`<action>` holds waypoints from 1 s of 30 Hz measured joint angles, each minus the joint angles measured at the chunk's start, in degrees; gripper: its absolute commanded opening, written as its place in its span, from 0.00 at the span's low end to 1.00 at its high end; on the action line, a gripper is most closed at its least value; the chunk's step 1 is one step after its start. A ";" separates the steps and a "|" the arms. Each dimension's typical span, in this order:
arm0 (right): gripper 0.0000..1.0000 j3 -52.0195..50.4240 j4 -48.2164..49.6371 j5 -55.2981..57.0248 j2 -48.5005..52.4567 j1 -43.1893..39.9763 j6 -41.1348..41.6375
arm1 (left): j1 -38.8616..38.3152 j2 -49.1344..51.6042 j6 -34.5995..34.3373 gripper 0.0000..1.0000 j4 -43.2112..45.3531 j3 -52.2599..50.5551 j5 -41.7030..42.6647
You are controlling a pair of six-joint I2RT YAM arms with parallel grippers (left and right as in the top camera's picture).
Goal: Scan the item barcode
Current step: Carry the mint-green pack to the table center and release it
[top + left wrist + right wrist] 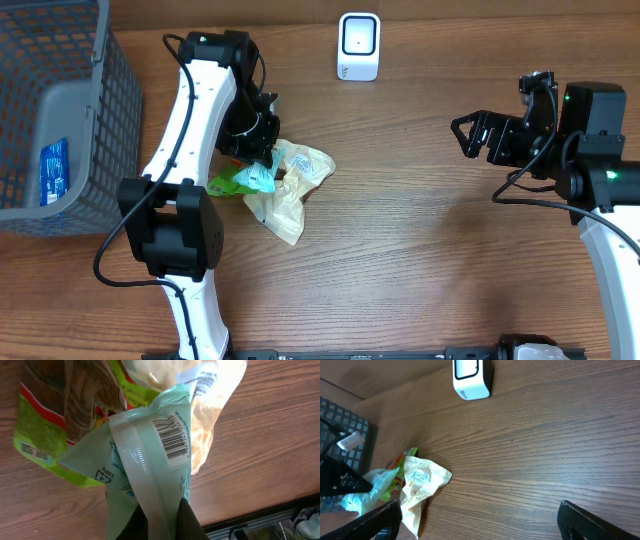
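The item is a mint-green packet with a black barcode on its back seam. My left gripper is shut on the packet's lower end, and the barcode faces the wrist camera. From overhead the left gripper sits over a small pile in which the mint packet shows. The white scanner stands at the table's far edge, well away from the packet. My right gripper hovers open on the right side with nothing between its fingers. The right wrist view shows the scanner.
A bright green snack packet and a crumpled cream bag lie against the mint packet. A grey mesh basket holding a blue item stands at the far left. Bare wood separates the pile from the right arm.
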 measured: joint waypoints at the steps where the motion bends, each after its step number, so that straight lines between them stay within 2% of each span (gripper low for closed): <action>1: 1.00 0.00 -0.07 0.04 -0.02 0.00 0.00 | -0.15 0.00 0.00 0.09 -0.02 -0.37 -0.02; 4: 1.00 0.00 -0.15 0.02 0.00 0.00 -0.02 | -0.81 0.00 0.55 0.38 -0.04 -0.83 -0.07; 7: 1.00 0.00 -0.17 -0.20 -0.02 0.00 -0.02 | -1.70 0.00 1.18 0.56 0.00 -0.90 -0.26; 14: 1.00 0.02 -0.13 -0.35 0.00 0.00 0.00 | -2.23 0.11 1.25 0.55 -0.90 1.29 -0.26; 16: 1.00 0.00 -0.15 -0.37 -0.02 0.00 -0.02 | -2.23 0.35 1.25 0.56 -2.29 5.86 -0.39; 24: 1.00 0.00 -0.57 -0.37 -0.02 0.00 -0.02 | -0.24 -1.27 -1.60 0.61 -3.45 34.58 -3.08; 30: 1.00 0.00 -1.44 -0.37 0.00 0.00 -0.02 | 12.39 -13.20 -4.48 0.59 -3.54 38.12 -7.13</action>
